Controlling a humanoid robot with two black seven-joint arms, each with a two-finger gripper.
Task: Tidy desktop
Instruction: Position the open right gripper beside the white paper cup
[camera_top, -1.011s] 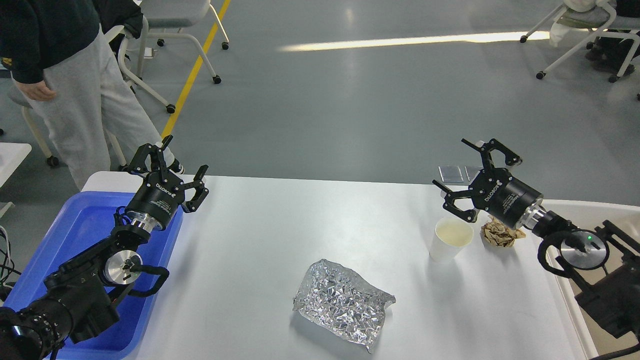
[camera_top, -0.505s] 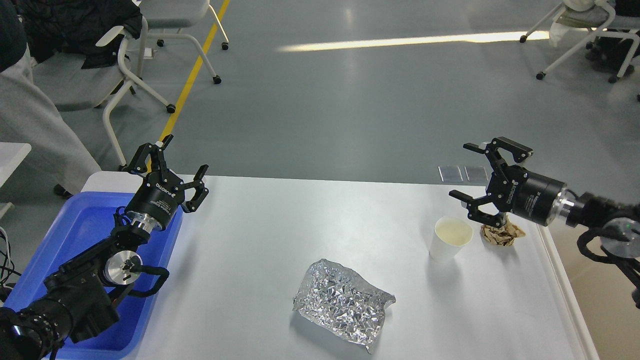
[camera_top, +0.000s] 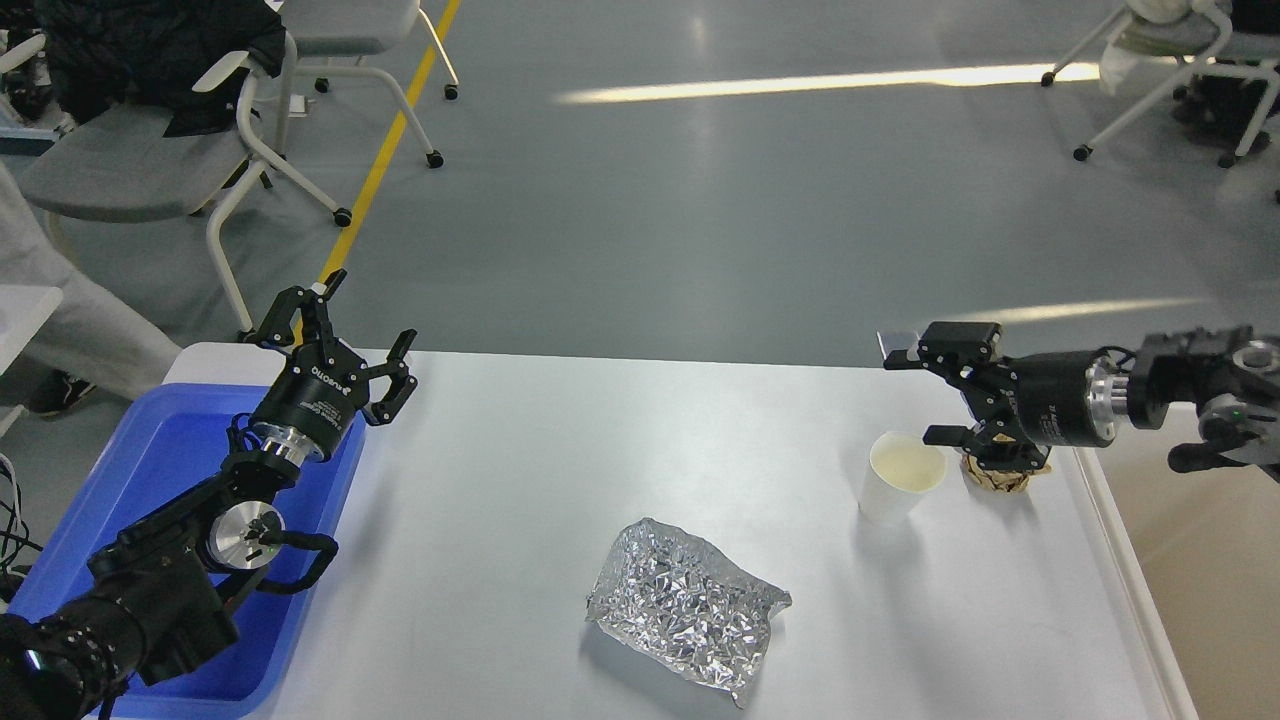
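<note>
The white desktop (camera_top: 560, 470) holds a crumpled silver foil sheet (camera_top: 685, 605) near the front middle, a white paper cup (camera_top: 899, 478) at the right and a crumpled brown paper ball (camera_top: 998, 474) just right of the cup. My right gripper (camera_top: 915, 398) is open, lying sideways with fingers pointing left, just above the cup and the paper ball. My left gripper (camera_top: 345, 335) is open and empty above the far left corner of the desktop, over the edge of the blue tray (camera_top: 150, 460).
The blue tray lies at the desktop's left side under my left arm. Office chairs (camera_top: 150, 150) stand on the grey floor behind the table at left and far right. A yellow floor line (camera_top: 390, 140) runs at the back left.
My right arm has swung to the right and turned level, its gripper now pointing left over the cup. The bin at the right edge is still in view. The person at left moved toward the left edge. Left arm still.
</note>
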